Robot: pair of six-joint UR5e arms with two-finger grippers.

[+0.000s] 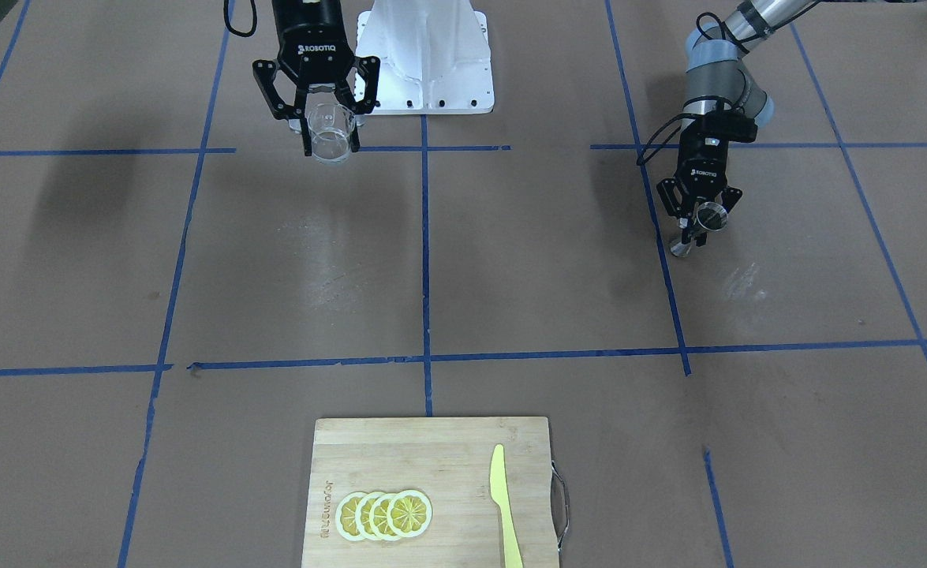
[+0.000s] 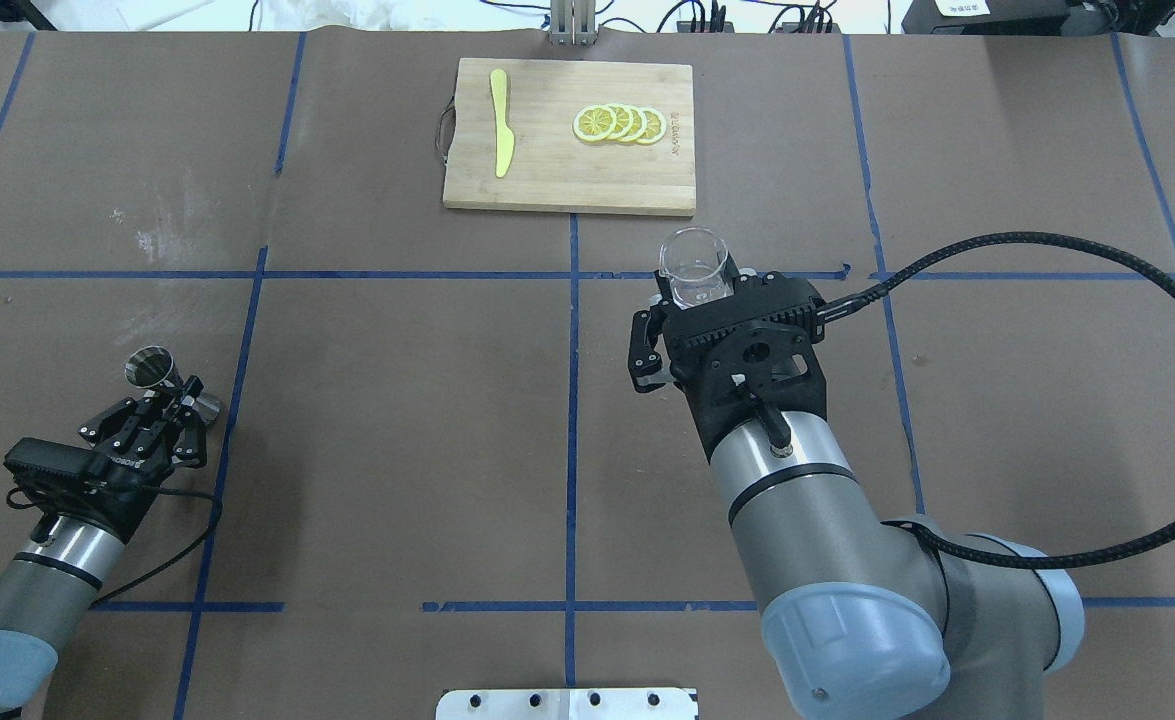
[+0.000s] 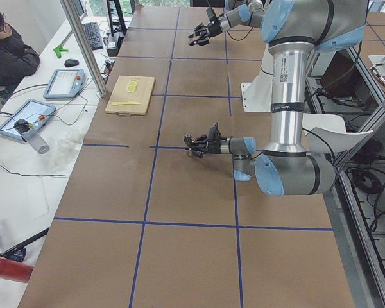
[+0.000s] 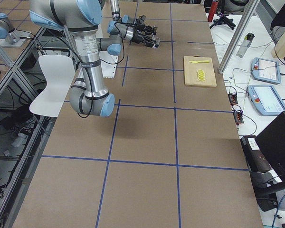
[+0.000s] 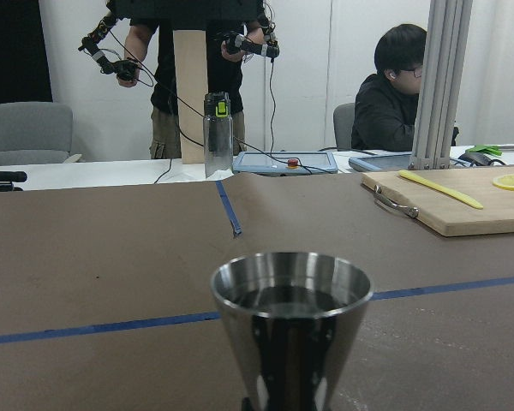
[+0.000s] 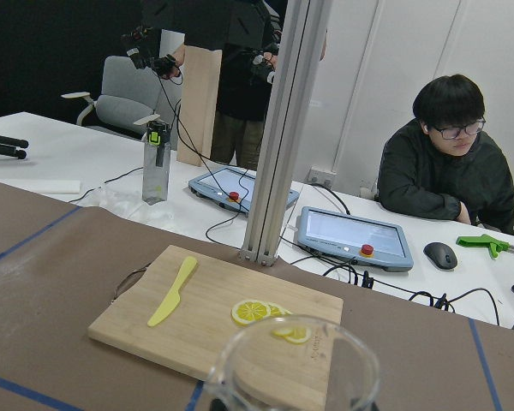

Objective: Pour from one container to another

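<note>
My right gripper is shut on a clear glass beaker, held upright above the table near the robot's base. The overhead view shows the beaker sticking out past the gripper. Its rim fills the bottom of the right wrist view and it looks empty. My left gripper is shut on the waist of a steel jigger, low over the table on my left side. In the front-facing view the jigger tilts slightly. The left wrist view shows its cup close up.
A wooden cutting board lies at the far middle of the table, carrying lemon slices and a yellow knife. A white base plate sits by the robot. Blue tape lines cross the brown table. One person stands and one sits beyond the far edge.
</note>
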